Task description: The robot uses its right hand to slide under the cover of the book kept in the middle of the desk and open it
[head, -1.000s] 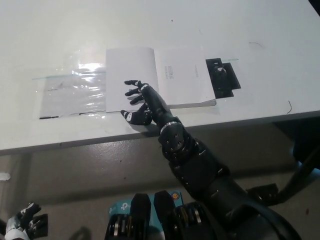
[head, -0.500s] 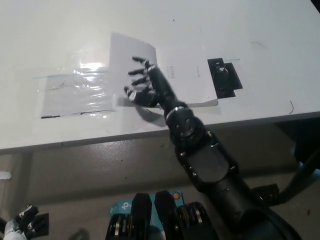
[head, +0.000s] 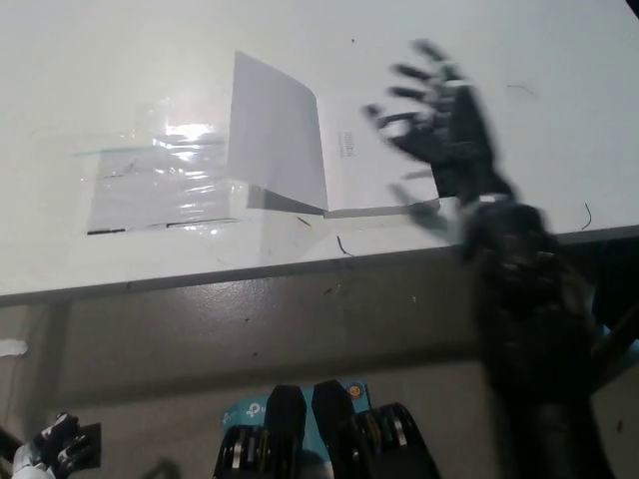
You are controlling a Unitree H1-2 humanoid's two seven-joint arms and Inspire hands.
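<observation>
Right hand (head: 439, 125) is seen motion-blurred above the book's right part, fingers spread, nothing held, palm apparently facing down and toward the cover side; it is clear of the page. Black arm is raised steeply from the desk's near edge on the right. Book (head: 334, 155) is found mid-desk, close to the near edge, long axis running left-right. Cover (head: 275, 135) is already lifted, standing tilted on the spine line, free edge up and leaning toward the left, not laid flat. Cover lies to the left of the right hand, with the exposed white page between them. Judgement: opening is mostly done; if the cover is to be flattened, a leftward push would be needed, and the right hand is the only one within reach. A clear plastic sheet (head: 160, 180) is seen on the desk (head: 120, 60) just left of the book. Left hand (head: 45, 451) is parked low, off the desk, at the lower left corner of the view; its finger state cannot be told.
</observation>
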